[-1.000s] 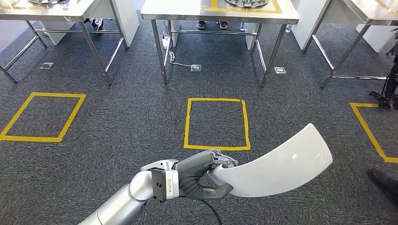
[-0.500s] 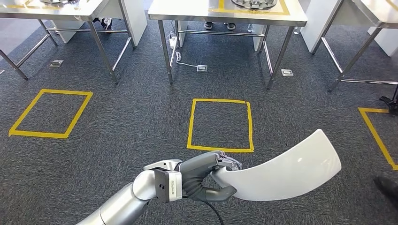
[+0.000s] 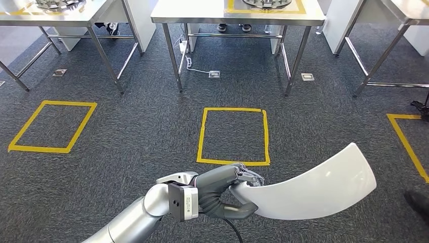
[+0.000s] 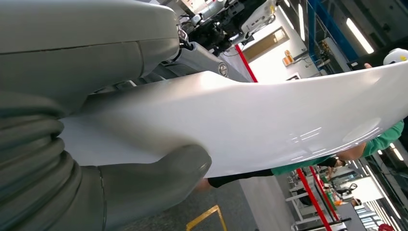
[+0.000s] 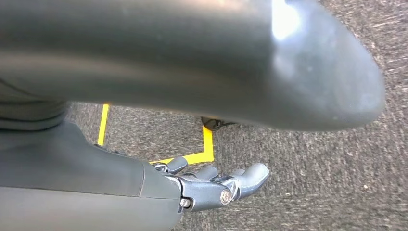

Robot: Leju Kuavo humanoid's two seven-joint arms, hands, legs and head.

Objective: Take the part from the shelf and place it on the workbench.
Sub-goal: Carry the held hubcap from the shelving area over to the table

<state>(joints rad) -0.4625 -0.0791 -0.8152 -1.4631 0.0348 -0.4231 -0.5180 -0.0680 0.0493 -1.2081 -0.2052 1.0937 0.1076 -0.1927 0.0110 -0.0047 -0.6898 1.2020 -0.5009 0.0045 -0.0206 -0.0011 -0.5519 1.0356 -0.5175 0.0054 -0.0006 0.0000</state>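
Glossy white part (image 3: 313, 190); grey left hand (image 3: 225, 190); speckled dark grey carpet (image 3: 136, 136); yellow tape squares (image 3: 233, 135).

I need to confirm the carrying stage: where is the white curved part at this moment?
In the head view the white curved part is low and to the right, held at one end by the left hand above the carpet, just below the middle yellow floor square.

- You're in a factory-style workshop: steel workbenches (image 3: 238, 12) stand in a row on grey carpet (image 3: 126, 131).
- Yellow tape squares (image 3: 233, 135) mark floor stations.
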